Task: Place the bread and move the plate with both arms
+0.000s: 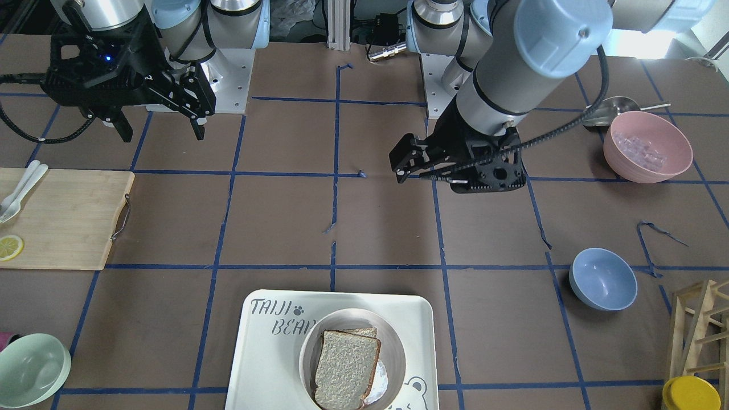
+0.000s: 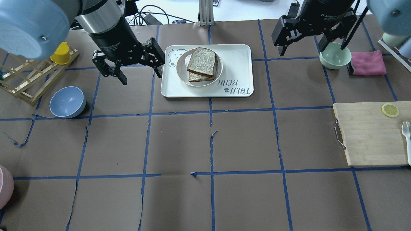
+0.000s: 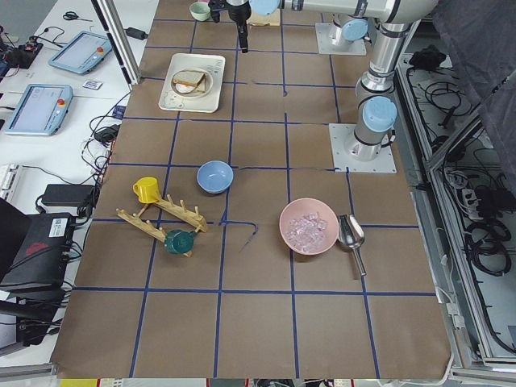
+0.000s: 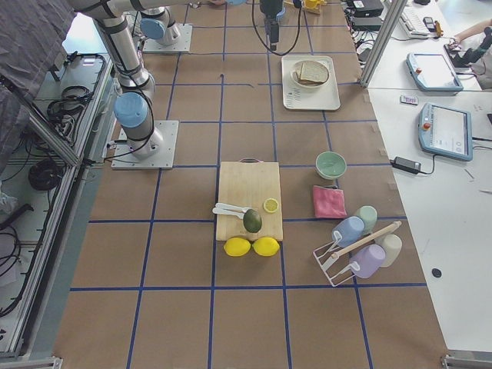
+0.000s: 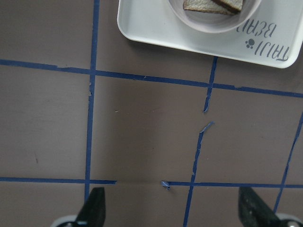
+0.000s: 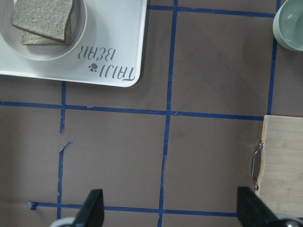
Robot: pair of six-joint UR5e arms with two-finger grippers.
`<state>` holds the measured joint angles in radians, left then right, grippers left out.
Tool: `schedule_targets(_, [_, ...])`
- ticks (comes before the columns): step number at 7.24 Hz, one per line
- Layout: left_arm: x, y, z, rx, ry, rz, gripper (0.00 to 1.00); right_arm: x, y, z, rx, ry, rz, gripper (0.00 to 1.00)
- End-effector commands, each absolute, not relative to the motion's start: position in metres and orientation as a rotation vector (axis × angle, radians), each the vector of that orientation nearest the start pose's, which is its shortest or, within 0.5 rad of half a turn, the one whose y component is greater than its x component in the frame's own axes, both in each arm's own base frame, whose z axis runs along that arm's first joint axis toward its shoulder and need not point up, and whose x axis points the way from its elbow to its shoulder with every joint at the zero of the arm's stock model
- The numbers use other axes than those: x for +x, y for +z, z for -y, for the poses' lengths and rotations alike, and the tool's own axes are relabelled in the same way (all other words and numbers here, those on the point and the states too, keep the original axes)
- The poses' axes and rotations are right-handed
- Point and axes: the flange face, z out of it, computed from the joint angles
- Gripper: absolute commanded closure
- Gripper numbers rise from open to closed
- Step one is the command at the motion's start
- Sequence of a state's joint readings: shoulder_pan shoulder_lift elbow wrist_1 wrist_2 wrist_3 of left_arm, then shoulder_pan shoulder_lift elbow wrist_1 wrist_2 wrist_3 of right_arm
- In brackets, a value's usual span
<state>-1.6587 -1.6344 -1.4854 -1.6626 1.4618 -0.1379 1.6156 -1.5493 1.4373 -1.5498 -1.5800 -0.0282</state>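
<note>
The bread (image 2: 201,61), a pale slice, lies on top of another slice in the round cream plate (image 2: 181,72). The plate stands on the white bear-print tray (image 2: 237,64) at the table's far middle. My left gripper (image 2: 139,69) is open and empty, raised just left of the tray. My right gripper (image 2: 301,41) is open and empty, raised to the tray's right. In the front view the bread (image 1: 346,367) and plate (image 1: 307,353) are at the bottom, with the left gripper (image 1: 398,165) and right gripper (image 1: 162,128) further up. The right wrist view shows the bread (image 6: 45,16) at top left.
A pale green bowl (image 2: 335,56) and a pink cloth (image 2: 367,62) lie right of the right gripper. A wooden cutting board (image 2: 369,134) with a lemon slice is at the right edge. A blue bowl (image 2: 67,102) and a wooden rack (image 2: 32,77) are on the left.
</note>
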Motion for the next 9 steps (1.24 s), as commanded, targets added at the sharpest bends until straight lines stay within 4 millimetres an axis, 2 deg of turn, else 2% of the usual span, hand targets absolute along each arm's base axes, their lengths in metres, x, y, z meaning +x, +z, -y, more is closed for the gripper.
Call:
schedule_targets(1, [-0.166, 0.496, 0.483, 0.057, 0.067, -3.16, 0.0, 0.156, 0.541, 0.5, -0.115, -0.14, -3.145, 0.0])
schedule_targets(4, [-0.147, 0.504, 0.498, 0.028, -0.094, -3.162, 0.02, 0.156, 0.541, 0.5, -0.118, -0.14, -3.145, 0.0])
schedule_targets(5, [-0.148, 0.503, 0.494, 0.016, -0.096, -3.163, 0.02, 0.156, 0.54, 0.5, -0.115, -0.138, -3.145, 0.0])
schedule_targets(6, [-0.147, 0.505, 0.487, 0.013, -0.108, -3.161, 0.06, 0.156, 0.54, 0.5, -0.115, -0.138, -3.145, 0.0])
schedule_targets(7, [-0.147, 0.507, 0.484, 0.018, -0.116, -3.159, 0.0, 0.156, 0.54, 0.501, -0.113, -0.138, -3.145, 0.0])
schedule_targets(9, [-0.147, 0.508, 0.485, 0.018, -0.121, -3.155, 0.0, 0.156, 0.54, 0.501, -0.113, -0.138, -3.143, 0.0])
